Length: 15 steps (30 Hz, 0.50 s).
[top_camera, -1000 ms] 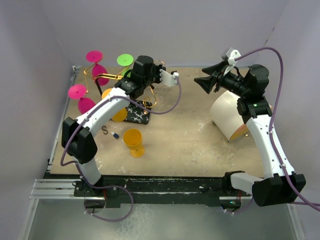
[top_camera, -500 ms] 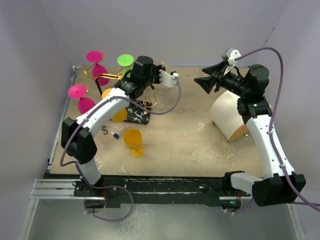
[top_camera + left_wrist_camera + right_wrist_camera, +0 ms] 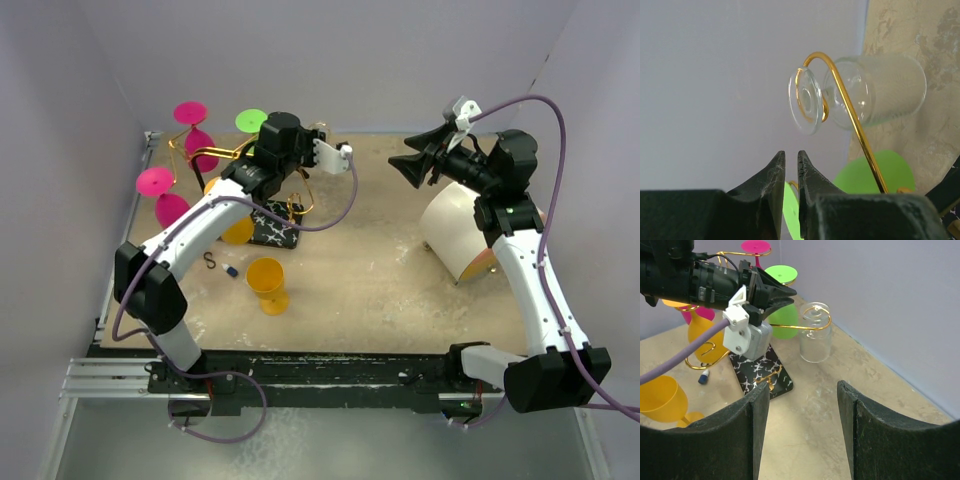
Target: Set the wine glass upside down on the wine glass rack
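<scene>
A clear wine glass point(image 3: 875, 90) hangs upside down, its round foot point(image 3: 806, 100) caught in the spiral curl of a gold arm of the wine glass rack point(image 3: 852, 120). The right wrist view shows the same glass point(image 3: 815, 337) beside the rack's black marbled base point(image 3: 762, 372). My left gripper point(image 3: 791, 155) sits just short of the foot, open by a narrow gap, with nothing between its fingers and no contact with the glass. My right gripper point(image 3: 802, 387) hovers high over the table at the right, open and holding nothing.
Two pink glasses point(image 3: 188, 113) point(image 3: 155, 182), a green one point(image 3: 250, 120) and an orange one point(image 3: 235, 225) hang on the rack. Another orange glass point(image 3: 266, 280) stands upright in front of the base. A white cylinder point(image 3: 455, 230) lies under the right arm. A small hook point(image 3: 209, 261) lies at the left.
The left gripper's jaws have parted slightly, and the clear glass stays on the rack arm. The left arm has drawn back a little. The right arm is still.
</scene>
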Tool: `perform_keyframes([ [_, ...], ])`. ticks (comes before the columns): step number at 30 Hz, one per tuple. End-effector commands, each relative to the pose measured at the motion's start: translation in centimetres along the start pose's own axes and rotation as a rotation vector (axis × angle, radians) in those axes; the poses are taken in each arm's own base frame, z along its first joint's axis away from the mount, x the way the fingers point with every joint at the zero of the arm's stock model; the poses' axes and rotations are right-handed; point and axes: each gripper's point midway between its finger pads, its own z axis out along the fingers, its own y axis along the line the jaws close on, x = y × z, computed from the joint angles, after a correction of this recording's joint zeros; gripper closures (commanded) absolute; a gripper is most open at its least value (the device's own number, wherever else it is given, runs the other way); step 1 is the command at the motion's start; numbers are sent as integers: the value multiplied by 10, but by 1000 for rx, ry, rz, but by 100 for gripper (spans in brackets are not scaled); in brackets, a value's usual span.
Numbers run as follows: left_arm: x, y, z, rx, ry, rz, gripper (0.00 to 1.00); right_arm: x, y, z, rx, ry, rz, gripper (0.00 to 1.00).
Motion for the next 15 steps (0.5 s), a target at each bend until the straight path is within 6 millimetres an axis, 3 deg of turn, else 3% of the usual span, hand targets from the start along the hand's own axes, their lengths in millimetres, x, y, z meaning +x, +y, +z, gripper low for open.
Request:
perform_keyframes([
  [1, 2, 33, -25, -93, 0, -5, 81, -11, 1, 0, -15, -34, -39, 41],
  [15, 6, 39, -44, -107, 12, -12, 78, -10, 0, 0, -15, -33, -38, 41],
])
